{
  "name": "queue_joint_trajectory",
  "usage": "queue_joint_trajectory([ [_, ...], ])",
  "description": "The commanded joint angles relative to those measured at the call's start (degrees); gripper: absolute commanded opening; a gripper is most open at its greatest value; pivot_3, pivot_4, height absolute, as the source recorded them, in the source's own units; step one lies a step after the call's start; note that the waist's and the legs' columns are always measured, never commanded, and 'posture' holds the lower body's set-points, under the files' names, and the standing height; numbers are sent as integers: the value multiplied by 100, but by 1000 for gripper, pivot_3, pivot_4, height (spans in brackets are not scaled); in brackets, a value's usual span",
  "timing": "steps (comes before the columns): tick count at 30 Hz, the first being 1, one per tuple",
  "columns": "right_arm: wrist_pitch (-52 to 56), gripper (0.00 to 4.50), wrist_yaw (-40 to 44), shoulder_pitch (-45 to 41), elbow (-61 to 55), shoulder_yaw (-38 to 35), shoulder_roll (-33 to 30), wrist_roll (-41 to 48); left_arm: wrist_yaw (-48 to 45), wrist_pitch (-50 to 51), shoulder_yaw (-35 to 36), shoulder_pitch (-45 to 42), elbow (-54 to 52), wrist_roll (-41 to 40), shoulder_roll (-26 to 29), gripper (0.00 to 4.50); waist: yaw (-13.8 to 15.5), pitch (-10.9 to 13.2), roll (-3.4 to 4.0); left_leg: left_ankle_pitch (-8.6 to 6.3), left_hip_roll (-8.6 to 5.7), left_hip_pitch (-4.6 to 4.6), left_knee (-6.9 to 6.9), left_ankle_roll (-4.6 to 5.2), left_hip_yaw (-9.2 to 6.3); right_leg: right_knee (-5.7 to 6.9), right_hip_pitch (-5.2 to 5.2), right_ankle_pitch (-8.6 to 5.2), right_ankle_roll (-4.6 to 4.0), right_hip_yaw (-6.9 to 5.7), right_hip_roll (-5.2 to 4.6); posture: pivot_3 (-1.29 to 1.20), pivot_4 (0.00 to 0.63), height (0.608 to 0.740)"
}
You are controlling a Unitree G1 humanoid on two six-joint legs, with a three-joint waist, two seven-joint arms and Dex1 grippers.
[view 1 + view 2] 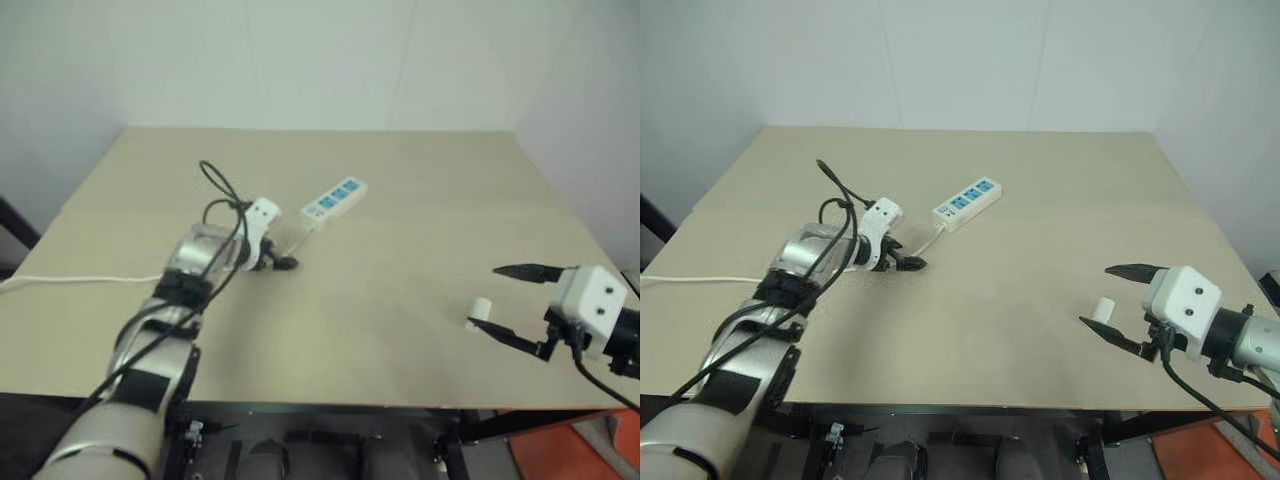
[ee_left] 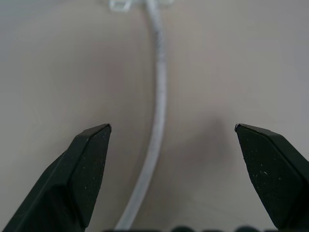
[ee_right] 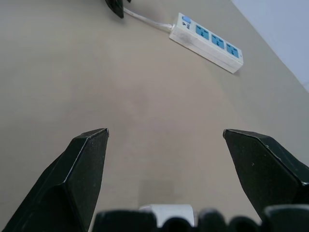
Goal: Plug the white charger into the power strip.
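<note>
The power strip [image 1: 967, 203] lies at upper centre of the table [image 1: 1040, 290]. The left gripper [image 1: 908, 263], jaws spread and empty, hovers over its cord [image 2: 157, 125]. At lower right, the white charger [image 1: 1103, 309] sits between the right gripper's [image 1: 1108, 300] released jaws, ungrasped.

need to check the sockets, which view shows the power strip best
The right wrist view: the whole power strip lies unblocked, its three blue socket panels facing up. Both eye views show it whole but smaller, farther up the table. The left wrist view catches just its cord and a sliver of its end.
</note>
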Motion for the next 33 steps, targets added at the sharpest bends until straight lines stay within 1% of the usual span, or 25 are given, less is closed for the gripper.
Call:
queue_joint_trajectory([
  [1,-4,4500,-70,32,-186,-298,4,35,178,-275,135,-227,668,138,-140,4482,0,0,0,0,-1,0,0,0,0,0,0,0,1,0,-1,0,150,740],
  [2,0,4500,-79,44,-195,-307,6,35,185,-340,164,-274,802,151,-185,4102,0,0,0,0,-1,2,0,0,1,1,1,-1,1,1,-2,0,150,740],
  [3,4,4500,-87,54,-205,-313,6,36,187,-395,188,-312,909,167,-216,3916,0,0,0,0,-1,3,0,0,1,1,2,-2,4,0,-2,0,150,740],
  [7,2,4500,-115,99,-242,-316,21,41,136,-543,260,-363,1161,238,-310,2670,-1,-1,1,0,-1,7,0,0,1,4,4,-7,14,1,-2,0,150,740],
  [16,-40,4500,-135,64,-192,-231,36,8,-7,-589,437,-330,1192,322,-305,26,13,-1,1,0,-5,6,0,0,0,4,6,-7,15,1,-6,0,150,740],
  [20,-40,4500,-130,33,-177,-200,24,3,-477,-972,395,-93,798,299,-192,26,9,-1,2,0,-5,6,0,0,1,4,5,-7,15,1,-6,0,150,740],
  [22,-39,4500,-128,27,-173,-199,20,0,-857,-1194,339,134,411,273,-63,26,9,-1,2,0,-5,4,0,0,0,3,4,-2,7,1,-6,0,150,740],
  [24,-36,4500,-127,28,-174,-197,20,-2,-1413,-1476,349,549,-264,110,148,26,3,-1,2,0,-5,3,-1,-1,1,3,3,7,-8,1,-6,0,150,740],
  [27,-40,4500,-121,39,-179,-171,28,-10,-2366,-1828,318,1246,-1372,-160,564,26,-6,-1,3,0,-2,1,-2,-1,2,4,-1,13,-20,2,-6,0,150,740],
  [30,-49,4500,-123,1,-156,-122,19,-14,-2847,-1859,281,1718,-2166,-247,995,26,-6,-1,3,0,0,0,-2,-1,3,6,-3,15,-23,2,-6,0,150,740],
  [33,-30,4500,-86,-20,-135,-68,1,5,-3272,-1797,181,2286,-3057,-234,1624,26,-15,-1,3,0,4,2,-2,-1,3,6,-3,14,-22,1,-2,0,150,740],
])
